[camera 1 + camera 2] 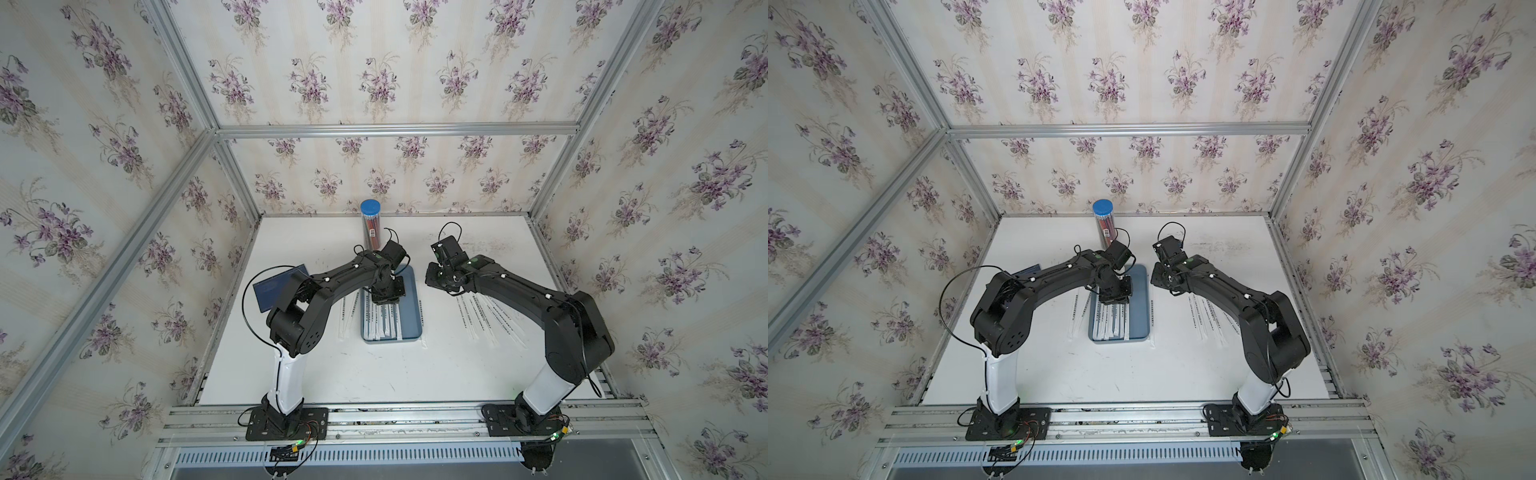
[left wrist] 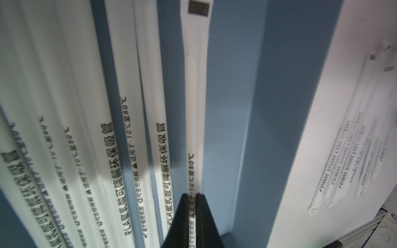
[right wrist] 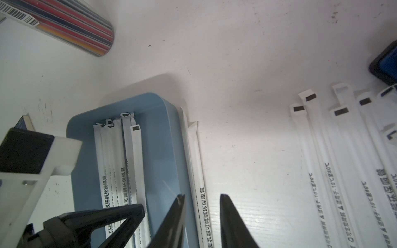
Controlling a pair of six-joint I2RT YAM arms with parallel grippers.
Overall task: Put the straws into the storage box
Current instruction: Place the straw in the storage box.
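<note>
Left gripper (image 2: 192, 196) is clamped on one thin white paper-wrapped straw (image 2: 194, 107) inside the shallow blue-grey plastic storage box (image 2: 236, 128), beside several others. Right gripper (image 3: 202, 196) hangs jaws apart above a loose straw (image 3: 198, 171) on the white desk (image 3: 247, 128).

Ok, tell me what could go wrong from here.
1. The left hand is shut on a straw inside the storage box; lifting before it opens would likely pull it back out.
2. The right hand hangs open over a loose straw tight against the box wall; a finger may catch the rim.
</note>
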